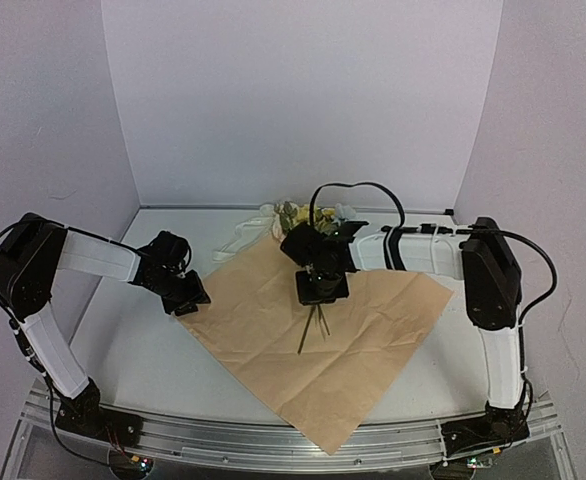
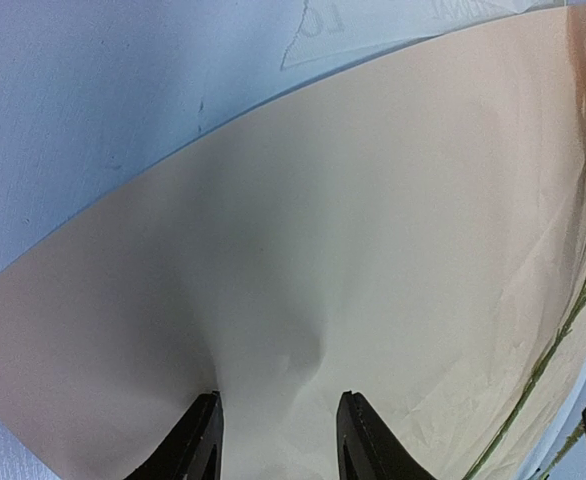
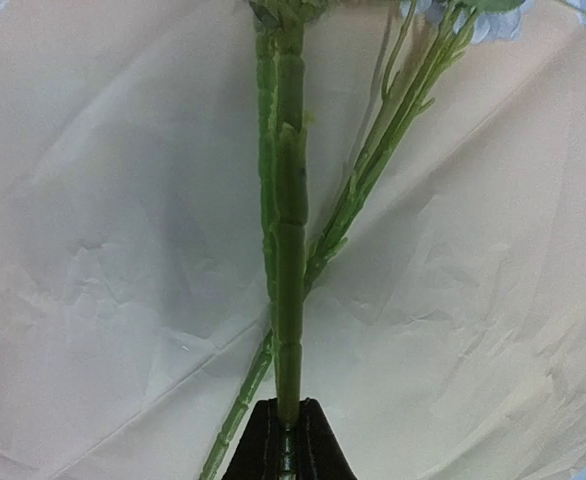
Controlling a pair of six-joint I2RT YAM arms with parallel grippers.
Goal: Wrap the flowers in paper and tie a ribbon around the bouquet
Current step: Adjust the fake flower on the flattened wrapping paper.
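White walls close in a pale counter (image 1: 138,350) on three sides. On it the paper (image 1: 373,340) lies flat with its tan side up, turned like a diamond: one corner points to the near edge between the two arm bases, and the opposite corner points at the back wall.

The flowers (image 1: 311,325) lie along the middle of the sheet. Their thin green stems point toward the near edge and their blooms rest at the far corner of the paper. Just left of the blooms, the cream ribbon (image 1: 235,240) lies bunched on the counter beside the paper's far left edge. The left wrist view shows part of it (image 2: 318,20), with faint lettering, past the edge of the sheet (image 2: 373,250).

The right arm (image 1: 423,250) reaches in from the right over the centre of the paper. The right jaws are pressed together on the flowers, pinching the thickest stem (image 3: 288,220) above the creased sheet (image 3: 123,250); thinner stems fan off to either side.

The left arm (image 1: 93,258) is bent in over the paper's left corner. The left jaws are spread apart with the tan sheet beneath them, where a slight bump shows in the paper. I cannot tell whether their tips touch it. Flower stems (image 2: 563,330) run along the right edge of that view.
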